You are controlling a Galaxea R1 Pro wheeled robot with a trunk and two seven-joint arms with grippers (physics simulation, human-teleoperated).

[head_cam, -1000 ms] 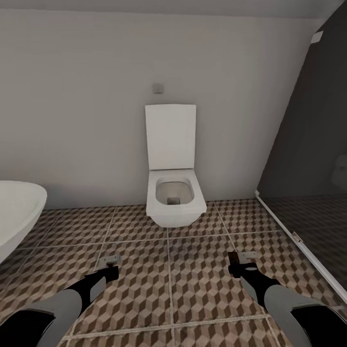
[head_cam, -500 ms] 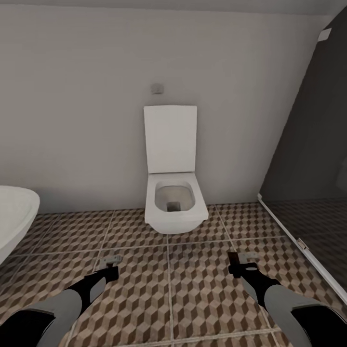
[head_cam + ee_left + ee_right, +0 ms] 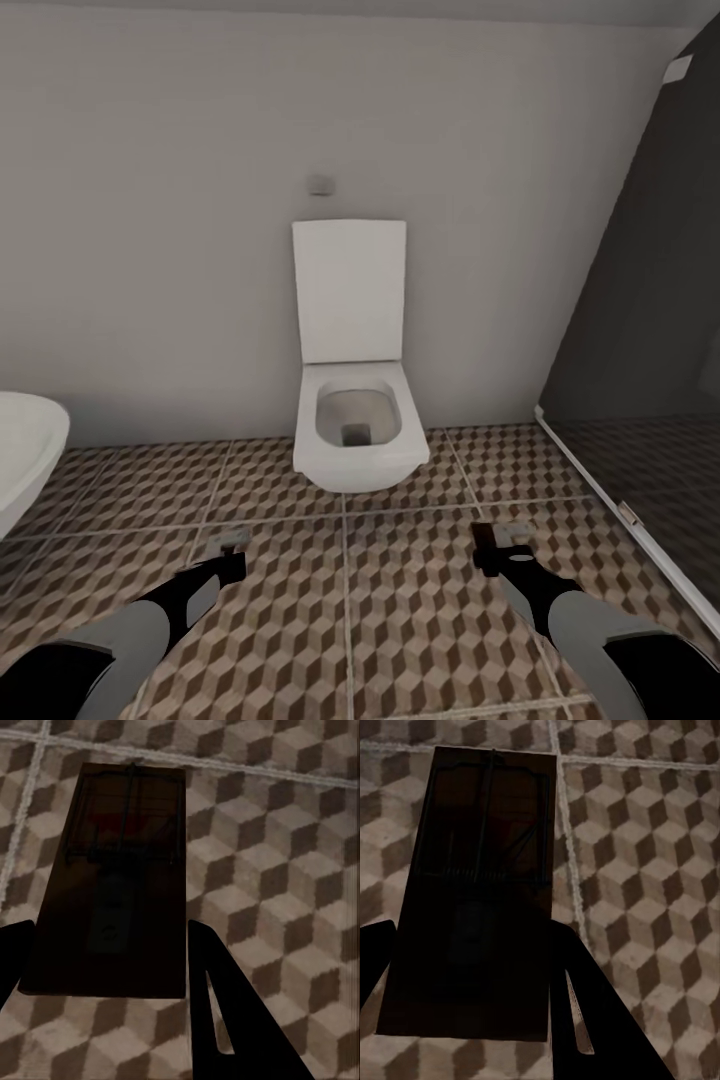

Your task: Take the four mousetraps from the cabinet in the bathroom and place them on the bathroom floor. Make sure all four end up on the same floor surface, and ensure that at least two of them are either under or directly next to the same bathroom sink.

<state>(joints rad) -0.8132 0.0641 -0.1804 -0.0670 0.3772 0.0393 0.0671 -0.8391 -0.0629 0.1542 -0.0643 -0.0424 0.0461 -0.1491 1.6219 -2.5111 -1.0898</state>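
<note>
Both arms reach forward and low over the bathroom floor (image 3: 400, 620), forearms angled inward, left gripper (image 3: 228, 545) and right gripper (image 3: 503, 543) level with each other and well apart. Left wrist view: a dark-brown mousetrap (image 3: 112, 881) sits clamped between the two dark fingers (image 3: 217, 1020), its near end at the fingertips, its wire bar end sticking out past them over the cube-pattern tiles. Right wrist view: a second mousetrap (image 3: 480, 892) held the same way, the fingers (image 3: 585, 1020) pressed to its long edges. No writing or label legible on either trap. Ahead, against the far wall, a white toilet (image 3: 352, 420) with lid raised; a small flush plate (image 3: 320, 184) above it. White sink rim (image 3: 25, 450) at far left; dark glass shower screen (image 3: 640, 330) on the right.
</note>
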